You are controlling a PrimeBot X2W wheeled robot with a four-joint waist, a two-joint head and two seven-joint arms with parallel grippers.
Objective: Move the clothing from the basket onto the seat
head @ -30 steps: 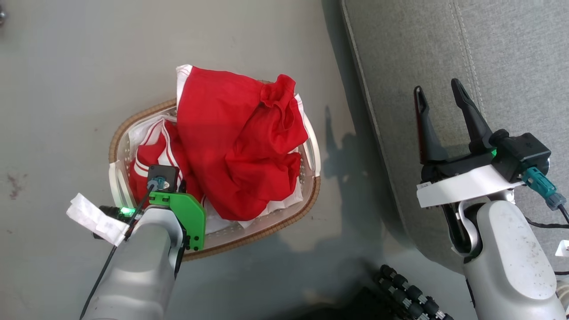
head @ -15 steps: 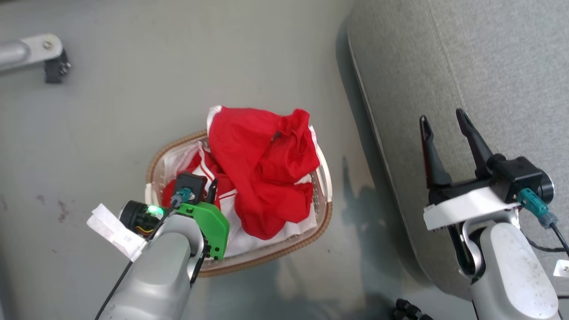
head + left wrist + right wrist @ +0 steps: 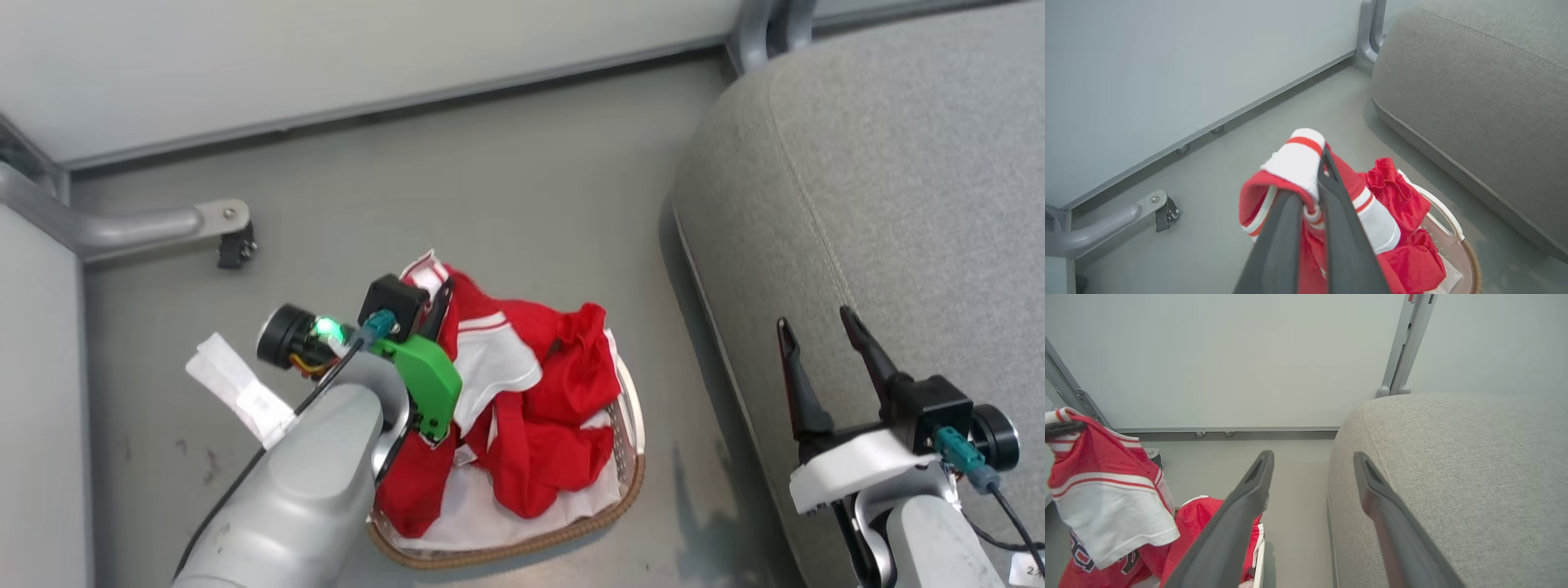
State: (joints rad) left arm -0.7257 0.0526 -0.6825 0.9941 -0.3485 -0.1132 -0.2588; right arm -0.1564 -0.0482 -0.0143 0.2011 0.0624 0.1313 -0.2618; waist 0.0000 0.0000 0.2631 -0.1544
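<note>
My left gripper [image 3: 441, 296] is shut on the clothing's white-sleeved red garment [image 3: 494, 371], which hangs from it above the basket [image 3: 622, 506]. In the left wrist view the gripper [image 3: 1312, 175] pinches a striped white cuff [image 3: 1298, 157]. The plain red garment [image 3: 575, 384] lies in the basket on the white liner [image 3: 490, 506]. The grey seat [image 3: 882, 188] fills the right side. My right gripper [image 3: 815, 322] is open beside the seat's edge, nothing between its fingers [image 3: 1257, 486]. The hanging garment [image 3: 1106, 502] shows at the right wrist view's left.
A grey metal frame leg with a dark caster [image 3: 233, 245] stands on the floor left of the basket. A pale wall panel with a baseboard [image 3: 367, 106] runs behind. A metal post [image 3: 759, 28] rises by the seat's far corner.
The head camera has tilted up. My left gripper has risen out of the basket, drawing the white-sleeved garment up with it. The right gripper stays open.
</note>
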